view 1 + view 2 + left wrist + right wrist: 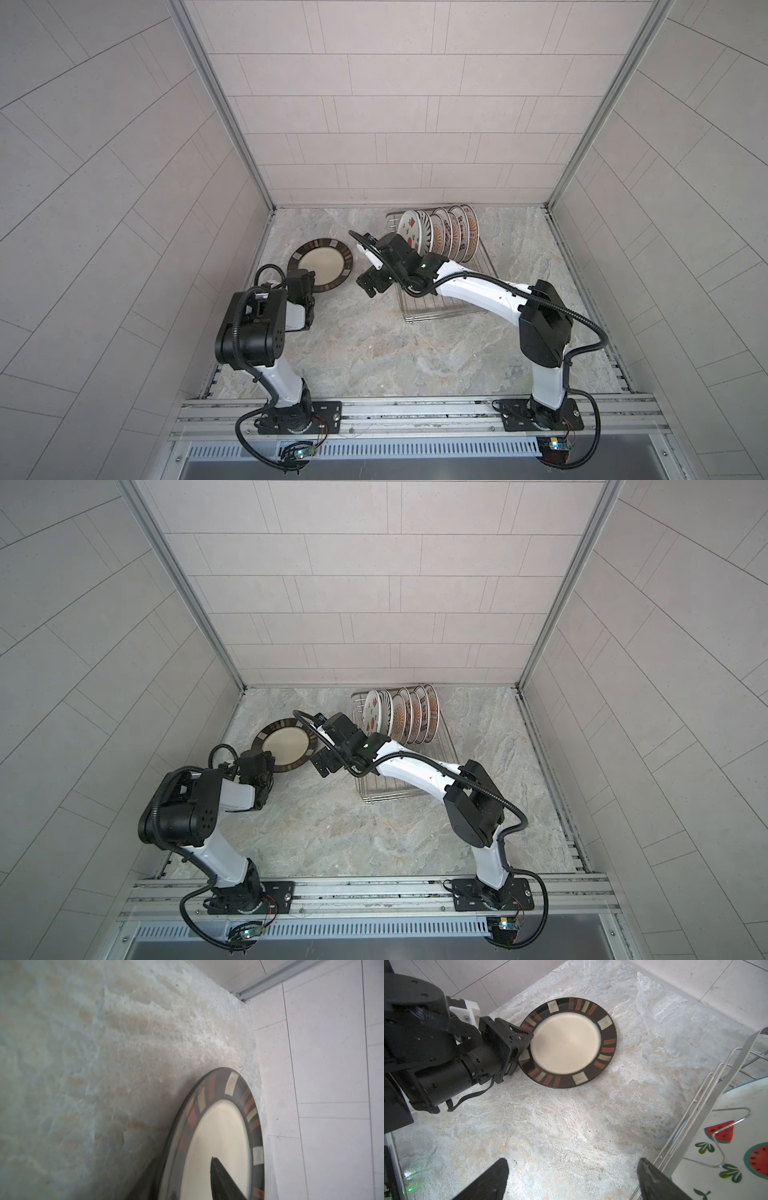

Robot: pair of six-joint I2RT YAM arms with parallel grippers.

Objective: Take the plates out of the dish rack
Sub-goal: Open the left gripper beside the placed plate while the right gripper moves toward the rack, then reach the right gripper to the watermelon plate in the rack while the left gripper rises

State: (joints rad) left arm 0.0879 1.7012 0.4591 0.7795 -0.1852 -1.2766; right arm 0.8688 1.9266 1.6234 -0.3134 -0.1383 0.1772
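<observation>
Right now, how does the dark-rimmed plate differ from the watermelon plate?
Pose: the dark-rimmed plate lies flat on the counter; the watermelon plate stands on edge in the dish rack.
Look: the dark-rimmed plate has a cream centre and a black rim with tan and red blocks; the watermelon plate is white with red slices.
Contact: the left gripper is at the dark-rimmed plate's rim; nothing grips the watermelon plate.
Both are round.

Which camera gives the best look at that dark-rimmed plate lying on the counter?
The right wrist view: the dark-rimmed plate shows nearly whole and sharp. Both top views show it small; the left wrist view shows only a cropped slice.
</observation>
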